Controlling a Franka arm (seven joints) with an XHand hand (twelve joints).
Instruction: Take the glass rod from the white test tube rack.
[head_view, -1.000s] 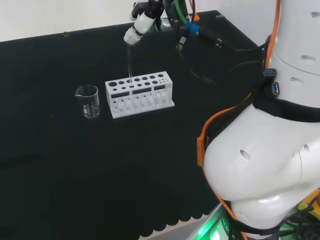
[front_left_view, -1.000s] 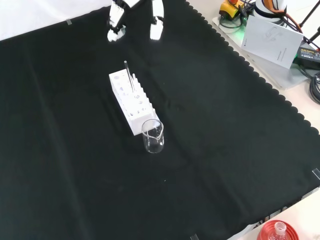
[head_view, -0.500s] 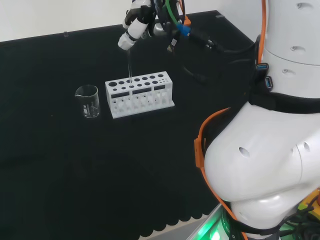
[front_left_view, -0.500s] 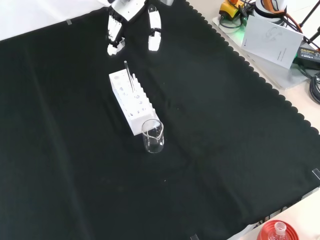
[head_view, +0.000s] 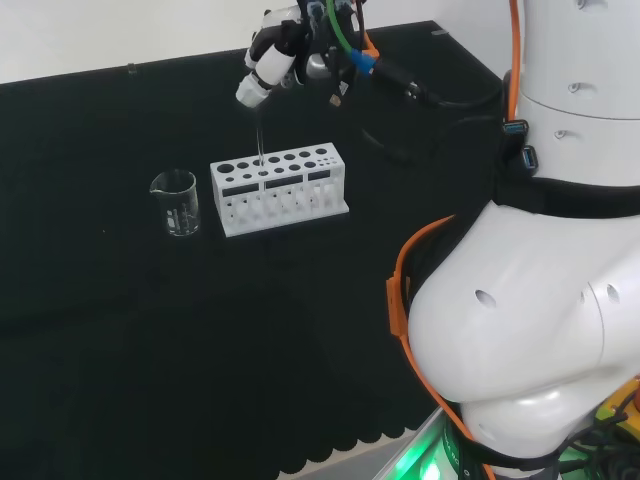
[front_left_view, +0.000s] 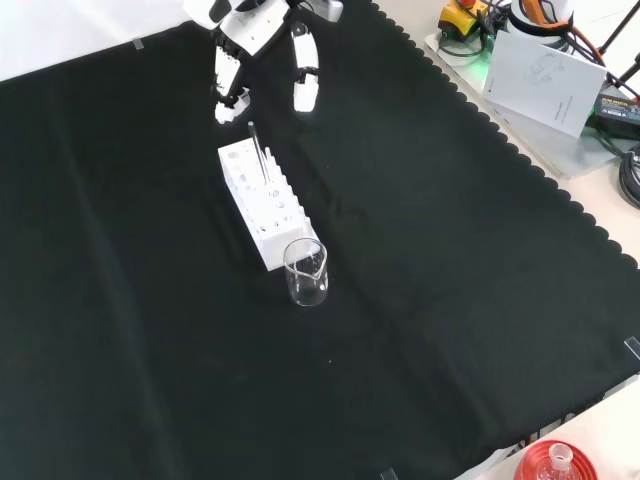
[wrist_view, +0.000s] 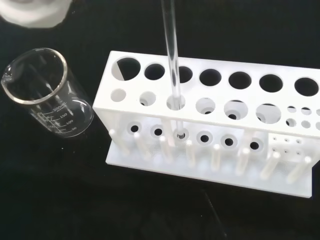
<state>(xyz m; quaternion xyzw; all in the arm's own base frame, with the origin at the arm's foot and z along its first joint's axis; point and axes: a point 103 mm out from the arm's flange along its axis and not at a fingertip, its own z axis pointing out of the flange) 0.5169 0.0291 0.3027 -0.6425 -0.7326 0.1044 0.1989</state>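
Hovering just above the rod's top end, the hand (front_left_view: 262, 30) has its fingers (front_left_view: 229, 84) spread apart and hanging down, holding nothing. Below it the glass rod (wrist_view: 172, 60) stands in a hole of the white test tube rack (head_view: 278, 187), near the end closest to the beaker (head_view: 176, 202). Its long axis runs close to vertical, tip up toward the palm. A misjudged closing could knock the thin rod sideways, levering the rack over; whether a fingertip already brushes it is hard to tell.
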